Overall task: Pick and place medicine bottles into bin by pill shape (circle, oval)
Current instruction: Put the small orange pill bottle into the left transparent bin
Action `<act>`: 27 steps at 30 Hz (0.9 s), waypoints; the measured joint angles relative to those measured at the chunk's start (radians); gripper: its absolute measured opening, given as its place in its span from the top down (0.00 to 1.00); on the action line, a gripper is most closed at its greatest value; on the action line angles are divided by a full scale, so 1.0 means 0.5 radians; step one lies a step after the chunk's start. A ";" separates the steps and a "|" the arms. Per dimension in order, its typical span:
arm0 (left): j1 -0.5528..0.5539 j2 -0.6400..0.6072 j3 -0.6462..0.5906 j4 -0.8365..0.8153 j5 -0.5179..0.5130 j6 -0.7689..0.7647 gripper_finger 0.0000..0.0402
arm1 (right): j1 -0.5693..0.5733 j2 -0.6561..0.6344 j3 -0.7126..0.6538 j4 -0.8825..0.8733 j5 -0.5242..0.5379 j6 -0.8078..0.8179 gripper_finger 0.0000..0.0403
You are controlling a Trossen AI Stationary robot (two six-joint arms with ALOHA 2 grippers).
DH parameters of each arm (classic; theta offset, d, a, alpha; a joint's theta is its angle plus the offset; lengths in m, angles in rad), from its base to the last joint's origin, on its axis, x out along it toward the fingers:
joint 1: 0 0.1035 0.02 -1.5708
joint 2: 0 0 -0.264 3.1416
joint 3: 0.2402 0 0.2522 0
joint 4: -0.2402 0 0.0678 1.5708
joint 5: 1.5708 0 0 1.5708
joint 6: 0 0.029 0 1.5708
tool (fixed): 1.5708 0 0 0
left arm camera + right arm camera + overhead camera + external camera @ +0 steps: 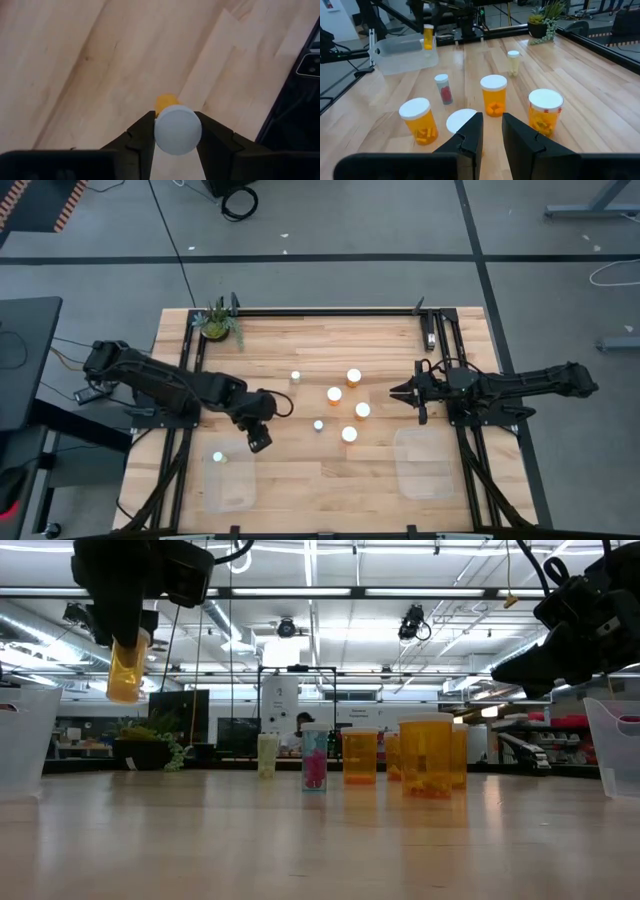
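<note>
1. Held bottle [177,129]: an orange-bodied medicine bottle with a round white cap was clamped between the jaws of the left gripper [257,440] and carried in the air, near the inner edge of the left bin [230,480].
2. Left bin: a clear, thin-walled plastic tub on the near left of the surface; one pale-capped bottle [218,458] appeared to lie in it already.
3. Remaining bottles: six stood upright mid-surface, well apart from either bin. Four were larger orange ones, e.g. [354,377] and [349,434]; two were smaller whitish ones [296,377] and [318,425], the latter showing pink pills in the low view.
4. Progress, as a judgement: one bottle seemed placed, one was on its way and six were left, so the sorting looked to be at an early stage. The right bin [425,465] seemed to hold nothing.
5. Right gripper [397,392]: it hovered just beside the cluster with its jaws slightly apart, grasping nothing.
6. Materials: translucent orange plastic bodies, smooth matte caps, and a pale wooden plank surface [300,500] with visible grain.
7. A green potted plant [218,322] stood at the far left corner.
</note>
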 joint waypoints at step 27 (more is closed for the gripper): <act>-0.412 -0.003 0.000 0.004 0.022 -0.565 0.66 | 0.000 0.000 0.000 0.000 0.000 0.000 0.80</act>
